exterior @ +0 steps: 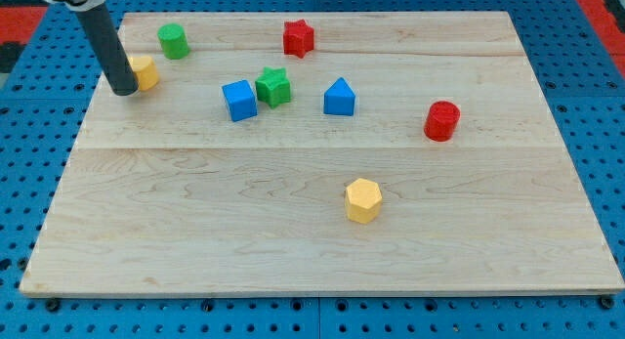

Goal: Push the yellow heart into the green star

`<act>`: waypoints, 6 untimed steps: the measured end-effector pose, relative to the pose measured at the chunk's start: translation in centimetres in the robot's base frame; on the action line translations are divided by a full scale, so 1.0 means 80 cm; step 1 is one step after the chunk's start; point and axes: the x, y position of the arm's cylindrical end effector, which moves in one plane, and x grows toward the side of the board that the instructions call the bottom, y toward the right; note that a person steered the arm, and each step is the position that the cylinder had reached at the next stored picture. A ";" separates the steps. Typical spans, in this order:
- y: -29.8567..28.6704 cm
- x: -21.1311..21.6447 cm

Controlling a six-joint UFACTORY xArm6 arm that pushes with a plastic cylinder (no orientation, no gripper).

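Note:
The yellow heart [145, 72] lies near the board's upper left. My tip [124, 89] stands right against its left side, partly hiding it. The green star [274, 86] lies to the heart's right, near the upper middle, touching or nearly touching the blue cube [239, 100] on its left. The rod rises from the tip up to the view's top left corner.
A green cylinder [174, 41] sits just above and right of the heart. A red star [298, 37] lies at the top middle, a blue triangular block [339, 97] right of the green star, a red cylinder [441, 120] further right, a yellow hexagon [362, 199] lower middle.

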 end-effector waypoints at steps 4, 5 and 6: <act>0.127 -0.031; 0.091 -0.063; 0.106 -0.072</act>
